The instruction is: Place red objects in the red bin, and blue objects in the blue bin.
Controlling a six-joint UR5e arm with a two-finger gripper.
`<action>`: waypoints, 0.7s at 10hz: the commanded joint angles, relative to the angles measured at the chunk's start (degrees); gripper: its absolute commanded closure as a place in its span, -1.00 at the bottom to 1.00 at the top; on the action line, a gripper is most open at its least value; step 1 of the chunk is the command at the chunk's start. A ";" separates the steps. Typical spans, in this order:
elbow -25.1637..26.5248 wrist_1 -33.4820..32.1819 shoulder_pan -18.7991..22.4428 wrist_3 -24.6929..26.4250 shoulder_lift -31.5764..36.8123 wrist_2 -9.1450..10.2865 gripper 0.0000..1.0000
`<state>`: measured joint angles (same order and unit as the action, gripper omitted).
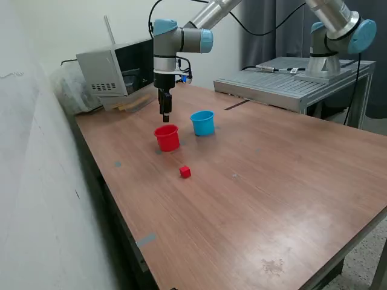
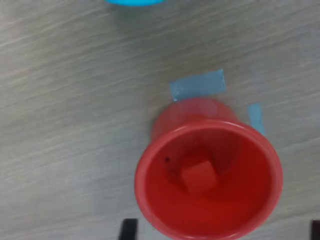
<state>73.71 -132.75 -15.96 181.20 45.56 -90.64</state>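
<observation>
Arm reaching down over the table [image 1: 254,181], gripper [image 1: 165,118] pointing straight down just above the red cup [image 1: 167,137] — open. Cup upright, mouth up, one red cube [image 2: 199,176] lying inside. Second red cube [image 1: 185,172] on the table nearby. Blue cup [image 1: 203,122] upright beside the red one.

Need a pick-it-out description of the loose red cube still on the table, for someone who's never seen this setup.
Start at the wooden table and find the two cups under the arm: the red cup and the blue cup. Nearer the camera than the red cup lies the loose red cube, alone on bare wood. It is far smaller than either cup and square-edged, not round.
</observation>
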 commanded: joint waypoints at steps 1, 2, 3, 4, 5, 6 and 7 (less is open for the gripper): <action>0.46 0.48 1.01 -1.10 0.92 -1.90 -1.00; 0.81 1.00 1.63 -2.68 2.85 -1.82 -1.00; 1.51 1.53 5.11 -3.74 4.78 -1.73 -1.00; 1.70 2.93 7.41 -4.62 6.89 -1.65 -1.00; 1.70 3.81 9.96 -5.41 8.13 -1.64 -1.00; 1.70 3.99 12.33 -5.68 9.27 -1.64 -1.00; 1.61 5.04 13.66 -5.68 9.54 -1.73 -1.00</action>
<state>75.17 -129.68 -7.44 176.70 52.42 -92.25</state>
